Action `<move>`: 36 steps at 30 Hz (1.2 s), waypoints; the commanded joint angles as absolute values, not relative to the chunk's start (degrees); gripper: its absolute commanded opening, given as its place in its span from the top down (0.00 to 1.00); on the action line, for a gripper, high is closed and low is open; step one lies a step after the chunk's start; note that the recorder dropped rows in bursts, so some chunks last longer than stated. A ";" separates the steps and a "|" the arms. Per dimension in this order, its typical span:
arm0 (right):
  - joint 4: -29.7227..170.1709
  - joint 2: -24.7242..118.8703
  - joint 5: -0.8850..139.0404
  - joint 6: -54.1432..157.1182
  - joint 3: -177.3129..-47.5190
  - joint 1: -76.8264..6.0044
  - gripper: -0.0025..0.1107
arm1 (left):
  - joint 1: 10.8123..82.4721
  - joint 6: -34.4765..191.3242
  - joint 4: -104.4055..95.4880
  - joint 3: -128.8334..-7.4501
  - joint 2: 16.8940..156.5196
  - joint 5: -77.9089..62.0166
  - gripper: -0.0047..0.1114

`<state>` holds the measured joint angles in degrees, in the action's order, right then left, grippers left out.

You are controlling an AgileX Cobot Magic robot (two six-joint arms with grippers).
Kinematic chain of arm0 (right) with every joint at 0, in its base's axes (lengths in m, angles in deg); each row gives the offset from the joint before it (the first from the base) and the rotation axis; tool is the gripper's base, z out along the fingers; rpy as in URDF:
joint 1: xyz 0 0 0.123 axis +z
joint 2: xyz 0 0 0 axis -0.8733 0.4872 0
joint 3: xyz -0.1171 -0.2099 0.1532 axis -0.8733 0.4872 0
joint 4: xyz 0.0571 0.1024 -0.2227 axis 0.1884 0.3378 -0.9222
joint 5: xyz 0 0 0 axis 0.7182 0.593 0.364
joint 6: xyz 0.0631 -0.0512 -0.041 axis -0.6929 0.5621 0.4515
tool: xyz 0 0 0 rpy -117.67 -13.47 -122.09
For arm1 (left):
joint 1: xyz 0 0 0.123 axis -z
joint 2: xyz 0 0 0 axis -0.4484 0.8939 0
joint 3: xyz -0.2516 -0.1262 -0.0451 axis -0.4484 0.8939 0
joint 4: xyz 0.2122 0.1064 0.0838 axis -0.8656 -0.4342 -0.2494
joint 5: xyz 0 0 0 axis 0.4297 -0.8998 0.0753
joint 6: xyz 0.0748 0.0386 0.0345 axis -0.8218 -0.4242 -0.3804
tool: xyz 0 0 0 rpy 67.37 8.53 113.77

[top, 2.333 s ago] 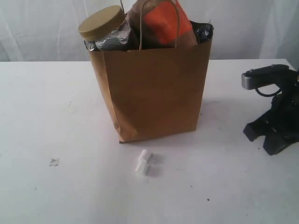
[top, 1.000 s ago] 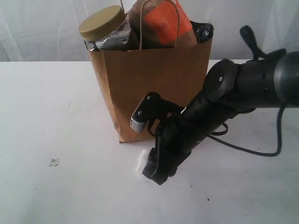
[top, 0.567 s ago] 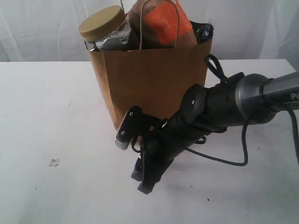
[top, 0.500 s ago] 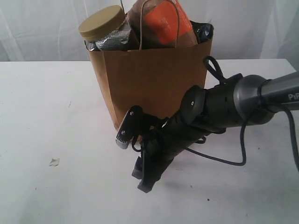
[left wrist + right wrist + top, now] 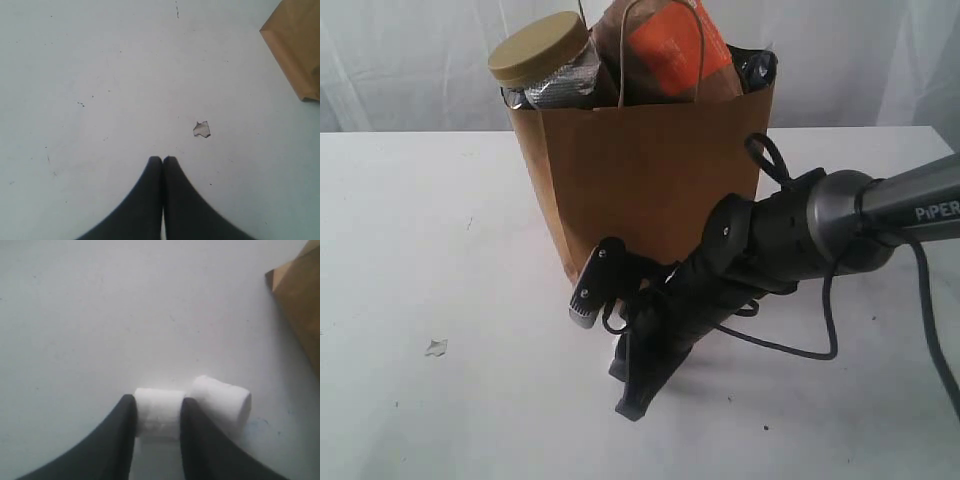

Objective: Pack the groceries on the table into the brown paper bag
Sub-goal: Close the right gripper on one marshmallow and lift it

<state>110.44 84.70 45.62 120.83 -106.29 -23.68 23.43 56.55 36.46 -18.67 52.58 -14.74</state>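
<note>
On table [image 5: 100, 300] — end effector [image 5: 158, 404] now around bit [image 5: 157, 412]

kraft-brown paper bag [image 5: 640, 190], mustard-yellow jar lid [image 5: 538, 47], orange and brown pouch [image 5: 670, 50], white table [image 5: 420, 220] flecked with dark specks, white cylindrical bits [image 5: 220, 400], black left gripper [image 5: 162, 160], black right gripper [image 5: 158, 401]

The brown paper bag [image 5: 650, 190] stands near the table's [image 5: 420, 250] far edge, with the mustard-lidded jar [image 5: 545, 62] and brown-orange pouch [image 5: 668, 50] poking out. The right gripper [image 5: 626, 390] points down at the table in front of it.
</note>
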 commanded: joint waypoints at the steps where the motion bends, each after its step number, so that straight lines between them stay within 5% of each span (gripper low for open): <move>1: 110.71 84.82 45.05 120.95 -106.26 -23.60 0.80 | 23.30 57.21 36.96 -18.13 52.19 -15.27 0.96; 19: 111.61 70.66 33.13 115.93 -107.72 -23.60 0.83 | 23.30 57.19 37.50 -18.53 52.19 -17.17 0.96; 36: 93.75 52.73 25.36 98.72 -107.72 -24.95 0.83 | 23.30 52.27 37.25 -35.69 36.99 -26.99 0.96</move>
<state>96.77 55.10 25.94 101.86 -107.50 -24.56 23.43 52.87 36.46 -34.99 41.77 -22.35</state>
